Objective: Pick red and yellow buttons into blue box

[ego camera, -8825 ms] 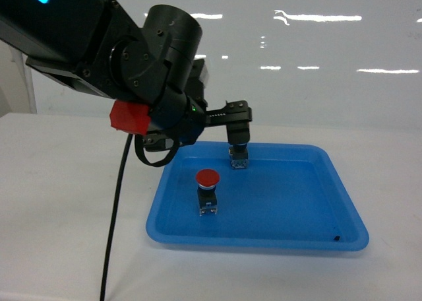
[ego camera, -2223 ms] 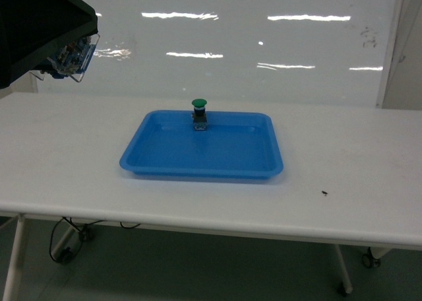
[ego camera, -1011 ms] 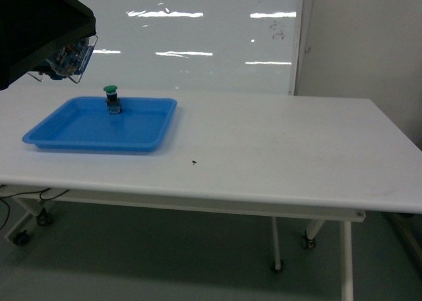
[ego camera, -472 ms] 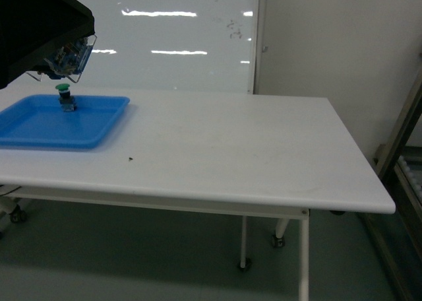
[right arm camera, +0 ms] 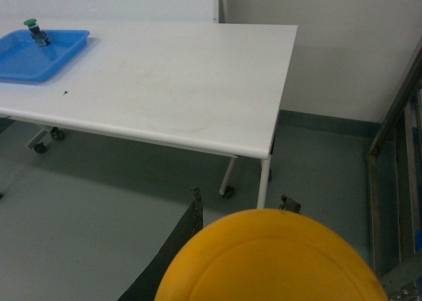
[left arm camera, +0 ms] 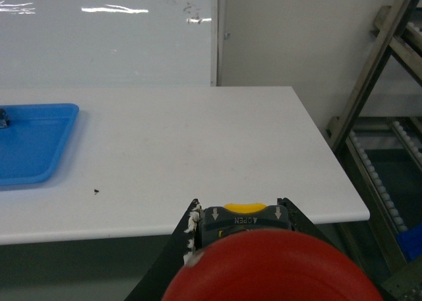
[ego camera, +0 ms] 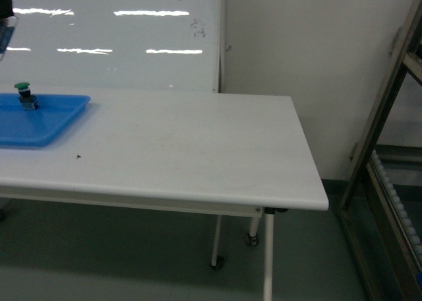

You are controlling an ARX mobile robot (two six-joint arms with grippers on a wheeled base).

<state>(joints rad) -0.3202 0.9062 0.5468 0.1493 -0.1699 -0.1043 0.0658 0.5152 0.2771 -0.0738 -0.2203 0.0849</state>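
Since half a second ago my view has swung further right: the shallow blue tray (ego camera: 36, 119) with the green button (ego camera: 24, 90) has slid to the far left edge, and a metal rack (ego camera: 389, 136) now shows on the right. My left gripper (left arm camera: 237, 216) is clamped on the red button (left arm camera: 270, 268); my right gripper (right arm camera: 241, 205) grips the yellow button (right arm camera: 270, 258). A white table (ego camera: 198, 149) fills the middle. The blue box is only just visible at the lower right edge.
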